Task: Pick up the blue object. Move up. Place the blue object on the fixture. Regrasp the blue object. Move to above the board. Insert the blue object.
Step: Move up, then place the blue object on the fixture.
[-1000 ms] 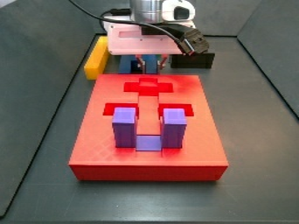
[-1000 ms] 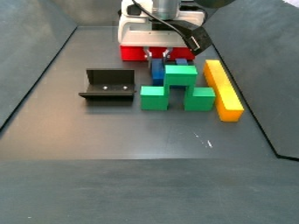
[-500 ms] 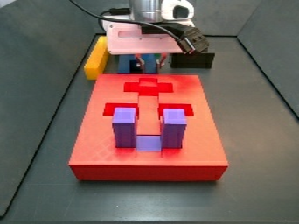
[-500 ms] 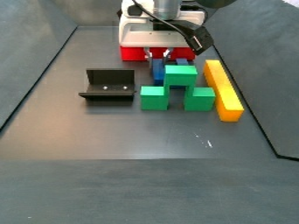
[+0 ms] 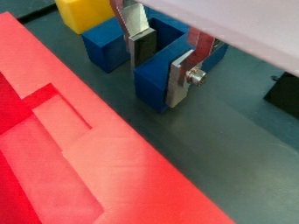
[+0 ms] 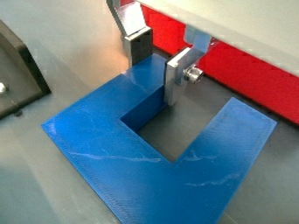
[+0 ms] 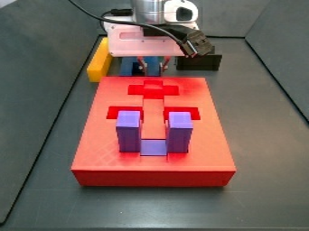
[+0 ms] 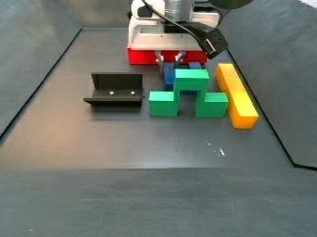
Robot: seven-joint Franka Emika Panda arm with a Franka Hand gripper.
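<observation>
The blue object (image 5: 155, 86) is a royal-blue U-shaped block lying on the dark floor just behind the board (image 7: 152, 153). It fills a wrist view (image 6: 105, 153) and shows as a sliver in both side views (image 7: 147, 66) (image 8: 168, 76). My gripper (image 5: 162, 59) is low over it, and its jaws stand on either side of one prong and press it, as a wrist view (image 6: 158, 63) also shows. The fixture (image 8: 114, 91) stands apart, empty. The board is a large red slab with a cross-shaped recess.
A purple U-shaped block (image 7: 154, 132) sits in the board's near recess. Green blocks (image 8: 186, 93) and a yellow bar (image 8: 235, 93) lie close beside the blue object. Dark walls ring the floor.
</observation>
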